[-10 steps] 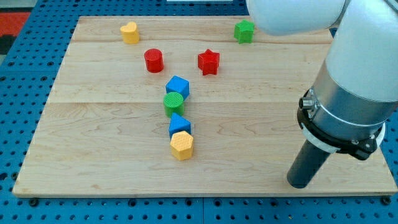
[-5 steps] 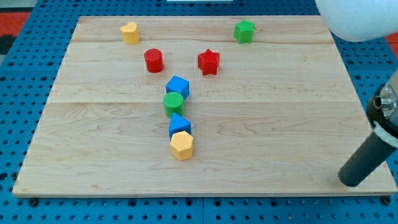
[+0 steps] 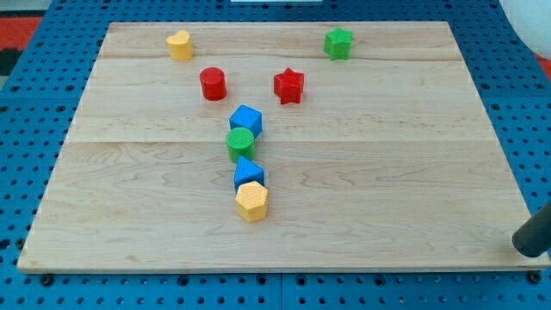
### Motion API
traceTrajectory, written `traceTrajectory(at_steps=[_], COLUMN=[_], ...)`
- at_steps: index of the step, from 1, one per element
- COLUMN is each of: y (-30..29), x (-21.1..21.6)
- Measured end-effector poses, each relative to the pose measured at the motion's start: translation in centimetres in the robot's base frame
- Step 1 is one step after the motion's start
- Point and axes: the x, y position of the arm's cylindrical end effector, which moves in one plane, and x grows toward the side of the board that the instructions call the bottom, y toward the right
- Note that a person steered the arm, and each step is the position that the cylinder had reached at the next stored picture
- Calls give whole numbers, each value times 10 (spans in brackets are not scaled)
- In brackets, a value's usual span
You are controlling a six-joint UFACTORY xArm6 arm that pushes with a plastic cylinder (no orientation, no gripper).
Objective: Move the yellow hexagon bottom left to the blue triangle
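Note:
The yellow hexagon (image 3: 252, 201) lies on the wooden board (image 3: 387, 172) a little left of centre, toward the view's bottom. It touches the blue triangle (image 3: 249, 174) just above it. My tip (image 3: 527, 251) is at the view's right edge near the bottom, at the board's lower right corner, far to the right of both blocks. Only the rod's lower end shows.
A green cylinder (image 3: 240, 142) and a blue cube (image 3: 245, 120) stand in a line above the triangle. A red cylinder (image 3: 213, 83), a red star (image 3: 289, 85), a green star (image 3: 338, 42) and a second yellow block (image 3: 179, 45) lie toward the view's top.
The arm has swung away to the view's right; only part of its white body at the top right corner and the rod's end at the right edge remain in view. No block has moved.

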Motion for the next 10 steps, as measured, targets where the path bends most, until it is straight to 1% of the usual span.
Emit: traceTrajectory(at_steps=[1, 2, 3, 4, 5, 6, 7, 9, 10], y=[-10, -48, -68, -149, -221, -279, -276, -314, -272], x=[-1, -12, -21, -59, -53, -53, -53, -39, -20])
